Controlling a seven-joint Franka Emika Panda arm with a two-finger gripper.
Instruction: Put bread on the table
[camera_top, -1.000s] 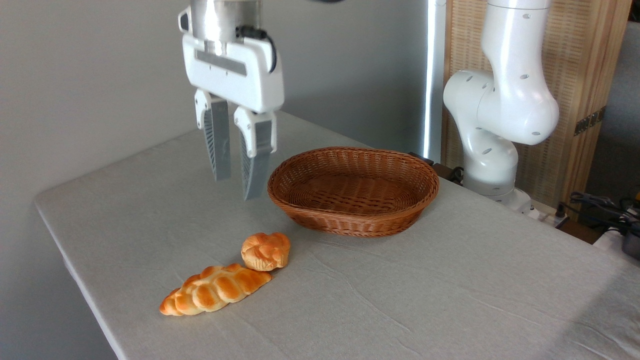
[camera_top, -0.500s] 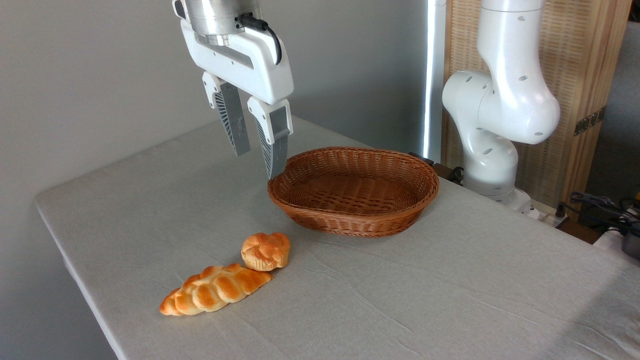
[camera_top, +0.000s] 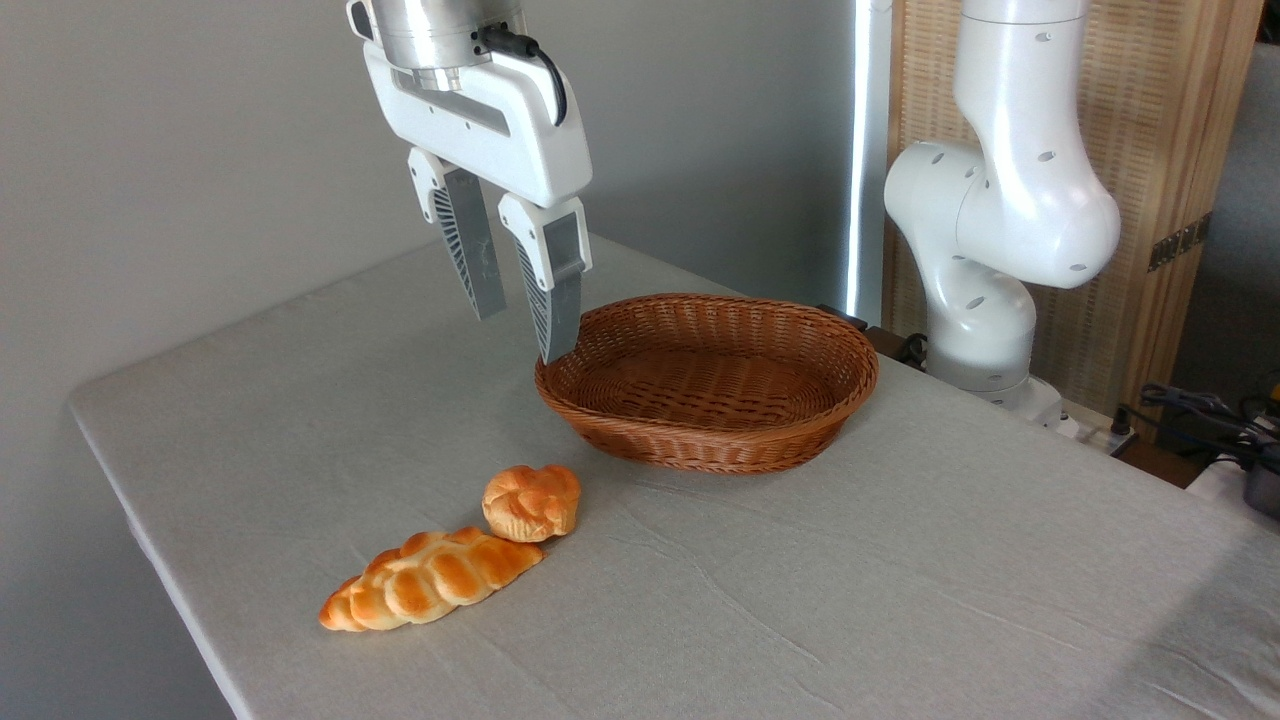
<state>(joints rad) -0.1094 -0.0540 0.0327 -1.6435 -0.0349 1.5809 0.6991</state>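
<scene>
The bread (camera_top: 531, 502), a small round golden knotted bun, lies on the grey cloth-covered table (camera_top: 900, 580) in front of the basket, touching the end of a longer braided loaf (camera_top: 430, 579). My gripper (camera_top: 522, 337) hangs high above the table, up and slightly back from the bun, beside the basket's left rim. Its two grey fingers stand apart and hold nothing.
A brown oval wicker basket (camera_top: 708, 379) stands behind the bun, with nothing in it. The arm's white base (camera_top: 985, 280) rises at the table's far right edge. Cables and a dark object lie off the table at the right.
The gripper has risen and shifted right toward the basket's left rim, tilting a little. The bun and the loaf have stayed in place.
</scene>
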